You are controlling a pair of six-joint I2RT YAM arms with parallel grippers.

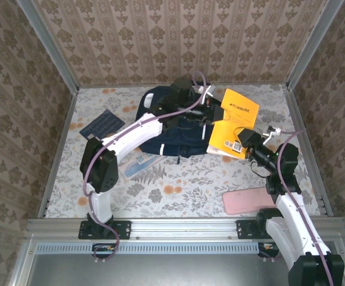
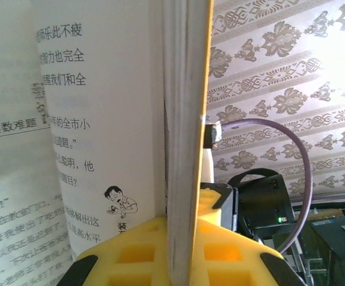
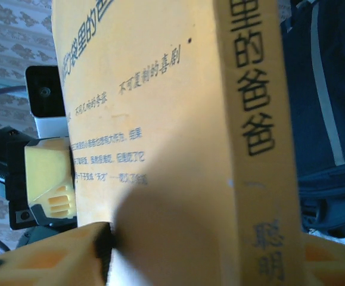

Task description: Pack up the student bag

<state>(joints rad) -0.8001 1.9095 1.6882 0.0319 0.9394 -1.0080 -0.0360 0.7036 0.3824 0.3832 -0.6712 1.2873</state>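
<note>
- Top external view: the student bag [image 1: 181, 143] lies at the back-middle of the bench [image 1: 184, 185]. The left gripper [image 1: 207, 113] is over the bag's right side, clamped tight on the cover of an open yellow book [image 1: 241, 107].
- The right gripper [image 1: 244, 142] is just right of the bag, jaws straddling the book's spine. They're closing but not actually pinching it yet.
- Spine reads 的爸爸 and 聪明; the pages are Chinese print with a little cartoon boy.
- The bench has a floral cover, and the walls have brownish patterned wallpaper [image 1: 160, 36].
</note>
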